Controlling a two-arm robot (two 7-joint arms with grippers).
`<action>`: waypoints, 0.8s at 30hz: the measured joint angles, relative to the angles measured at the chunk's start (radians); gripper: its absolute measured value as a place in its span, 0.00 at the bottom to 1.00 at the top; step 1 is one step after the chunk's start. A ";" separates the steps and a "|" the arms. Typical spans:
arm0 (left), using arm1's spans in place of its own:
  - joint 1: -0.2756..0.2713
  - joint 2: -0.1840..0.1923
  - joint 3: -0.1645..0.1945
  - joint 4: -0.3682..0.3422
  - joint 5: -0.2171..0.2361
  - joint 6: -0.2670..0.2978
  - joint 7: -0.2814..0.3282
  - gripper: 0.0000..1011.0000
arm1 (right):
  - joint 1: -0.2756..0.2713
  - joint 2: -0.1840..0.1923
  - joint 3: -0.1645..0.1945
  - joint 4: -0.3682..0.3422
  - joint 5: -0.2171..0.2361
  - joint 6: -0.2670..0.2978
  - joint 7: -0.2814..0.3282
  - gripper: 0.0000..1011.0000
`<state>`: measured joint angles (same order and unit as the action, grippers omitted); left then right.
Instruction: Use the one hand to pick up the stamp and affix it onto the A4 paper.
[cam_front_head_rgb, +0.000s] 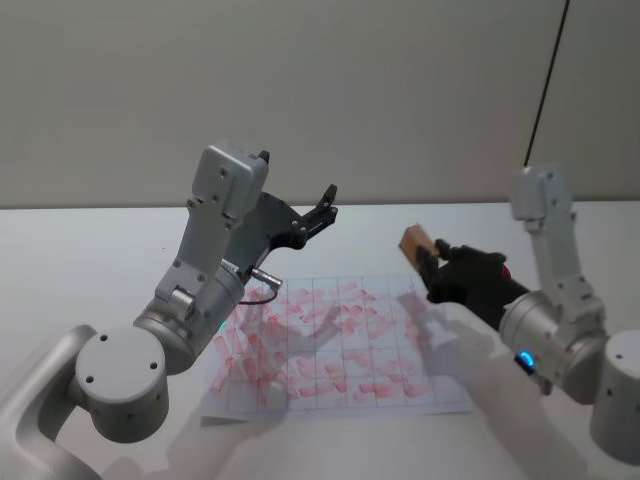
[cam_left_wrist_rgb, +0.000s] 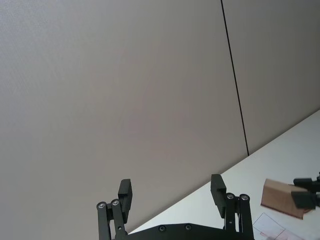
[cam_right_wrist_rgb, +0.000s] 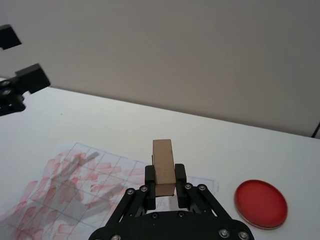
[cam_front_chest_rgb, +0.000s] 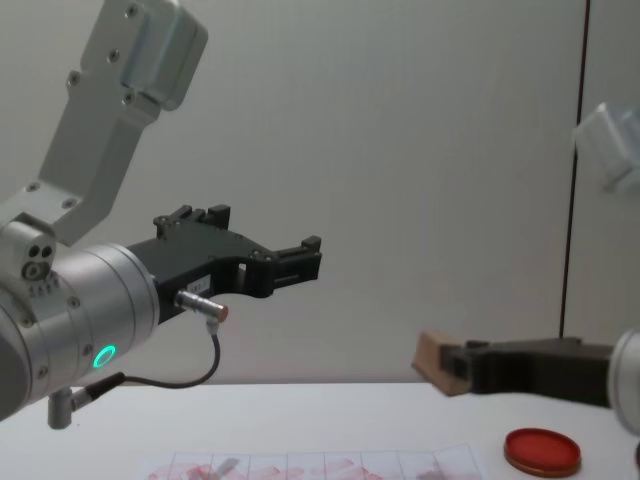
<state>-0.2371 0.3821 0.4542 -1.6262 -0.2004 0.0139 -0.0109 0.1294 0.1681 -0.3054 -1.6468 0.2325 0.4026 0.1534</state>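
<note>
Left gripper (cam_front_head_rgb: 328, 203), centre of head view: high above bench (cam_front_head_rgb: 100, 250), spread wide, empty. Right gripper (cam_front_head_rgb: 429, 259), centre right: clamped on stamp (cam_front_head_rgb: 414, 242), aloft over right edge of A4 paper (cam_front_head_rgb: 350, 350).

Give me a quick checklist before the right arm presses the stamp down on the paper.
1. Stamp gripped: ok, right gripper is shut on it.
2. Stamp raised off the A4 paper: ok, near its far right corner.
3. Unmarked box beneath the stamp: cannot tell.
4. Left gripper clear of the path: ok, open and held high on the left side.
5. Red disc out of the path: ok, on the table right of the paper.
</note>
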 joint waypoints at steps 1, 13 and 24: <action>0.000 0.000 0.000 0.000 0.000 0.000 0.000 0.99 | 0.000 -0.002 -0.004 0.002 -0.003 0.003 0.003 0.21; 0.000 0.000 0.000 0.000 0.000 0.000 0.000 0.99 | 0.006 -0.029 -0.041 0.070 -0.064 0.030 0.029 0.21; 0.000 0.000 0.000 0.000 0.000 0.000 0.000 0.99 | 0.016 -0.048 -0.066 0.152 -0.108 0.038 0.051 0.21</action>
<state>-0.2371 0.3821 0.4542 -1.6262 -0.2004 0.0139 -0.0109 0.1452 0.1204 -0.3718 -1.4947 0.1242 0.4407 0.2044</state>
